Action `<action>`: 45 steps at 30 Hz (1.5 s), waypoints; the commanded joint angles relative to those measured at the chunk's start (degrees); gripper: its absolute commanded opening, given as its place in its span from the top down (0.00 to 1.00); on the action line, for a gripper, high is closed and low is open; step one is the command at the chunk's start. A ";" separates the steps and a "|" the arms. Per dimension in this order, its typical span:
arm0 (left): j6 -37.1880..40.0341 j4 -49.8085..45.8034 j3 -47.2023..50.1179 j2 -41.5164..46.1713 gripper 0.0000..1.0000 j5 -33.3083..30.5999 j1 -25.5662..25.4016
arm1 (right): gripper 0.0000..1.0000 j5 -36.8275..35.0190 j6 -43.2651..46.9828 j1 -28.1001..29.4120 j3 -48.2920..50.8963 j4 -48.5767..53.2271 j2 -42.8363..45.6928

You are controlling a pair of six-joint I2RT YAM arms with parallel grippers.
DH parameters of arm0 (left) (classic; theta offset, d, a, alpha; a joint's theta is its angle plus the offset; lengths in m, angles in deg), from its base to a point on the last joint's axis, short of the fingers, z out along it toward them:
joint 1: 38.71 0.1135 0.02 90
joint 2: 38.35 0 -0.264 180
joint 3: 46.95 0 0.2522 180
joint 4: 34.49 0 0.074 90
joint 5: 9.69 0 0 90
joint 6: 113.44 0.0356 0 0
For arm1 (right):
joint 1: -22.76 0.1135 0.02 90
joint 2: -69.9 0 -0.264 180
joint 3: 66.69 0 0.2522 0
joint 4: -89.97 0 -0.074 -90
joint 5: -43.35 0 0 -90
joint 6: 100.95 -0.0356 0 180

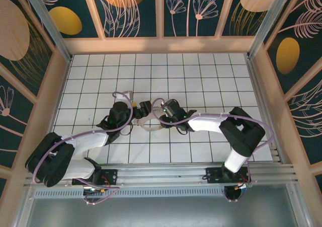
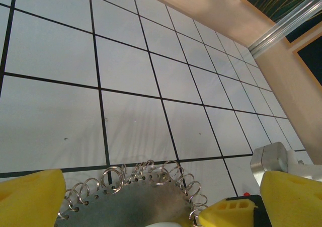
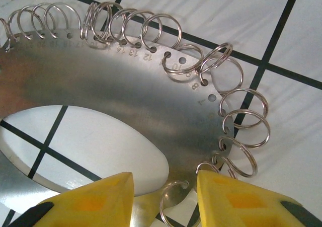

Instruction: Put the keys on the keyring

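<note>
The keyring is a flat silver metal band with many small wire split rings along its outer rim, lying on the tiled floor. It is also seen in the top view as the keyring, between the two grippers. My right gripper is open, its yellow fingers straddling the band's rim with one split ring in the gap. My left gripper is open wide, with the keyring's edge lying on the floor below and beyond its yellow fingers. A tiny red spot beside the left gripper's right finger may be the key's head; the rest is hidden.
White tiled floor with black grid lines stretches to the far wall. Wooden side walls and metal posts enclose it. A small silver block sits just past the left gripper's right finger. Both arms meet near the floor's middle.
</note>
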 commanded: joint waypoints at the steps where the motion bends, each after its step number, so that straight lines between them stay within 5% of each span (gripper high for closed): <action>1: -0.22 0.54 0.16 0.22 0.01 0.20 0.42 | 0.61 -0.43 3.17 0.73 1.29 0.72 1.76; 29: -0.85 1.33 -0.03 -0.50 0.01 0.58 0.44 | 0.62 -12.85 11.63 4.86 -0.60 3.97 -2.14; 37: -0.97 1.51 -0.06 -0.58 0.01 0.81 0.46 | 0.73 -15.75 12.25 5.48 -1.43 4.59 -3.71; 45: -1.03 1.51 -0.20 -0.30 0.01 0.90 0.42 | 1.00 -18.74 12.75 5.35 -2.43 4.94 -2.84</action>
